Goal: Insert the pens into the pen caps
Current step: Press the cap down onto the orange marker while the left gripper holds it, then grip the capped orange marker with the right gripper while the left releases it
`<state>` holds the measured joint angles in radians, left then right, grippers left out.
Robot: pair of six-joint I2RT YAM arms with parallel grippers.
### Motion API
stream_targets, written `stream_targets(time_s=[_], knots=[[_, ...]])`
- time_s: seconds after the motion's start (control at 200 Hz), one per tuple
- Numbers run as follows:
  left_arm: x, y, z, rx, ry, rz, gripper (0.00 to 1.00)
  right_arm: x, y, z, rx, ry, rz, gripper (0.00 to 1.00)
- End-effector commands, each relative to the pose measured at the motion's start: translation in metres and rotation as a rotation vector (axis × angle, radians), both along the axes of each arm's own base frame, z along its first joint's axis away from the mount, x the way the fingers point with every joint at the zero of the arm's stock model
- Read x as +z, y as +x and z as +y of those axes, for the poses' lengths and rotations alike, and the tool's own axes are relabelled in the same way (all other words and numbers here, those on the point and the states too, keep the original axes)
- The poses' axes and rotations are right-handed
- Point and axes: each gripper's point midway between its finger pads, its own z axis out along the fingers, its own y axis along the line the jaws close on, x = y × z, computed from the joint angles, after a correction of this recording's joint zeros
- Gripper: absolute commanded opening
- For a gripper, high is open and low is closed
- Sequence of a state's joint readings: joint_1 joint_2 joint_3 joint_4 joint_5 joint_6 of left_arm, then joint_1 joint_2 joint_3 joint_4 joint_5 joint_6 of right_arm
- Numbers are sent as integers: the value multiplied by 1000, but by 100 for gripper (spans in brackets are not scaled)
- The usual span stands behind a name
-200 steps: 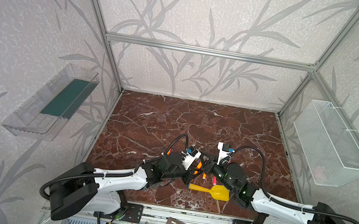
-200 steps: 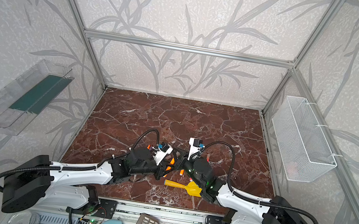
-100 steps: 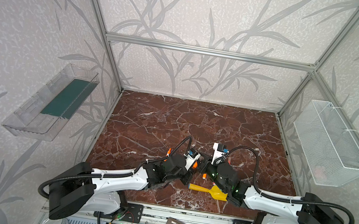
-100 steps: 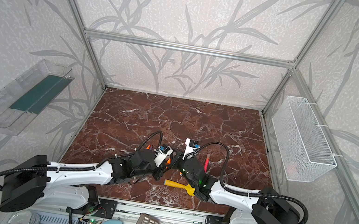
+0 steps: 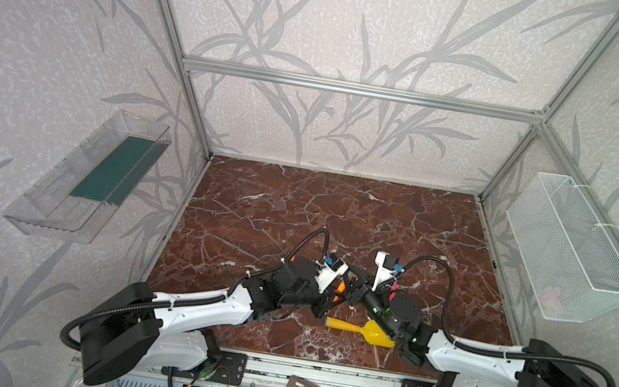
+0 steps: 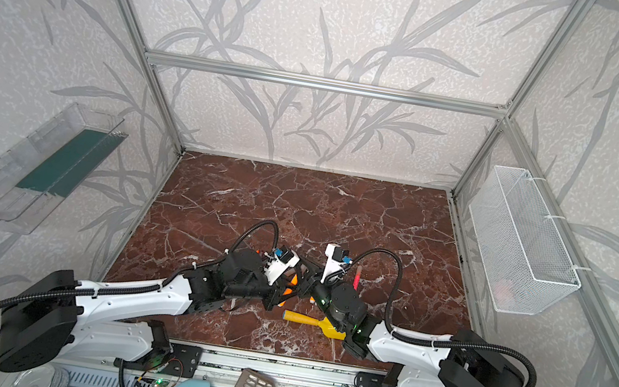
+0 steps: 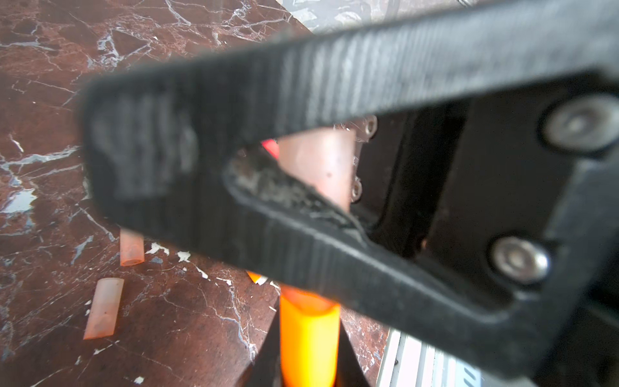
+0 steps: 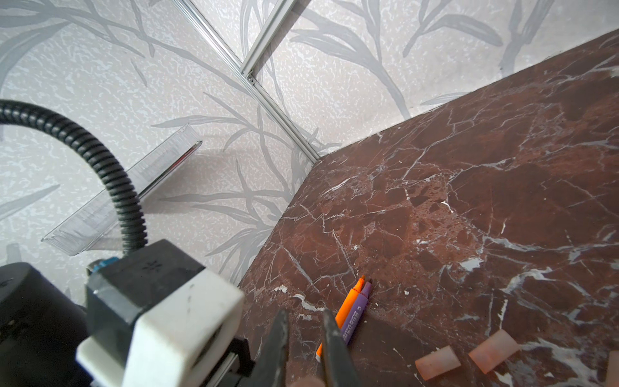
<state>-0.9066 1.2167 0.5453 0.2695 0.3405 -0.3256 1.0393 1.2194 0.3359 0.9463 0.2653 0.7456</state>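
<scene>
The left end effector was clenched on a thin orange marker pen. The right end effector appeared clenched on a short translucent pinkish-tan cap. In the left wrist view, pen and cap lay in one line. The pen's front end was hidden behind a black finger, so whether it had entered the cap could not be told. The two met over the front part of the red-brown marbled surface. Another orange pen and a purple pen lay side by side on it, touching, with loose caps nearby.

The pens looked light, stiff and smooth, likely to slip or pivot under an end-on push. A hold on the barrel close behind the tip would probably steady one. The caps seemed thin-walled and slightly yielding. They seemed best gripped around the body, away from the open mouth, so that the mouth stayed round and free.
</scene>
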Motion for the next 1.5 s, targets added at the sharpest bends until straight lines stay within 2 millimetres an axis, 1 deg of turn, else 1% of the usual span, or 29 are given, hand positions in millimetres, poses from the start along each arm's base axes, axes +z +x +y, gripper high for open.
stream_targets(time_s=[0.0, 0.075, 0.095, 0.115, 0.345, 0.46, 0.51, 0.695, 0.92, 0.98, 1.115, 1.245, 1.385, 1.499], knots=[[61, 43, 4, 185, -153, -175, 0, -28, -40, 20, 188, -102, 72, 0], [60, 39, 2, 185, -143, -192, 0, -26, -39, 16, 172, -103, 79, 0], [60, 39, 1, 187, -140, -195, 0, -23, -39, 15, 168, -95, 76, 0], [61, 38, 1, 189, -138, -198, 0, -29, -39, 13, 163, -121, 93, 0], [58, 36, -2, 199, -124, -211, 0, -27, -39, 3, 132, -134, 107, 0], [58, 32, -6, 182, -119, -200, 0, -24, -38, -1, 117, -153, 110, 6], [56, 28, -10, 161, -119, -196, 0, -22, -37, -2, 111, -159, 105, 7], [53, 11, -21, 105, -142, -195, 0, -17, -36, -9, 93, -152, 90, 14], [50, 5, -27, 81, -160, -177, 0, -13, -36, -17, 69, -150, 79, 27], [49, 5, -28, 82, -162, -174, 0, -13, -37, -17, 71, -144, 77, 28], [50, 3, -32, 65, -165, -163, 0, -11, -36, -17, 68, -150, 77, 28], [50, 0, -32, 55, -176, -166, 0, -13, -35, -17, 62, -151, 74, 25], [53, -3, -34, 42, -185, -162, 0, -14, -34, -15, 62, -156, 80, 24], [54, -5, -35, 28, -195, -160, 0, -18, -32, -13, 59, -168, 84, 16]])
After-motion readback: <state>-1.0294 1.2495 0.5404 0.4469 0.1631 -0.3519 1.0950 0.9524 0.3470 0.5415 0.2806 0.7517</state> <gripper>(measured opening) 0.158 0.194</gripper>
